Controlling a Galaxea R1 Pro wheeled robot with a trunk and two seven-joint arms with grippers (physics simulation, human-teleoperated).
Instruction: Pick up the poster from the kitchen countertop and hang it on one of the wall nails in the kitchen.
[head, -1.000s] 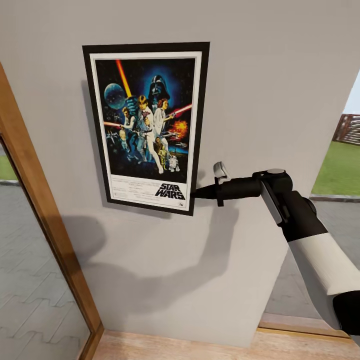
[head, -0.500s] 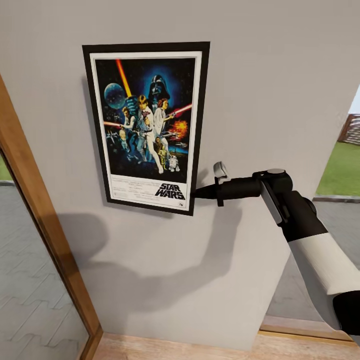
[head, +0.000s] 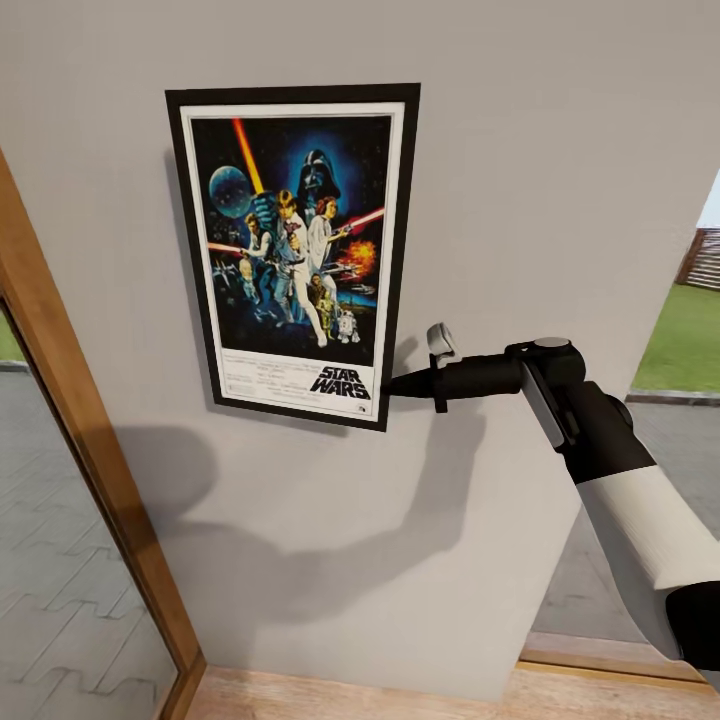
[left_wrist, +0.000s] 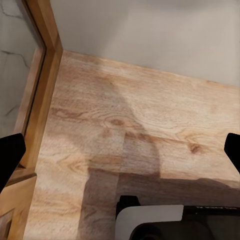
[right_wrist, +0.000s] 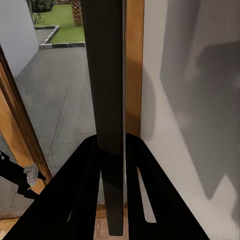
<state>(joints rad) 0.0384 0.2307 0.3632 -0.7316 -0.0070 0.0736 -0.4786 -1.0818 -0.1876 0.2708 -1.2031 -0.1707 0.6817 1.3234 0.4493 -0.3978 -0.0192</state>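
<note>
The poster (head: 295, 255) is being held upright in front of a grey wall (head: 540, 180), its black frame edge (right_wrist: 107, 100) running between the fingers of the right gripper (head: 392, 384), which is pinching the lower right corner from the side. A wooden door frame (head: 90, 440) is slanting past just left of the poster, with paving behind its glass. To the right, an opening is showing a lawn (head: 685, 340). The left gripper (left_wrist: 120, 155) is hanging spread wide over the wooden floor (left_wrist: 150, 130), holding nothing.
</note>
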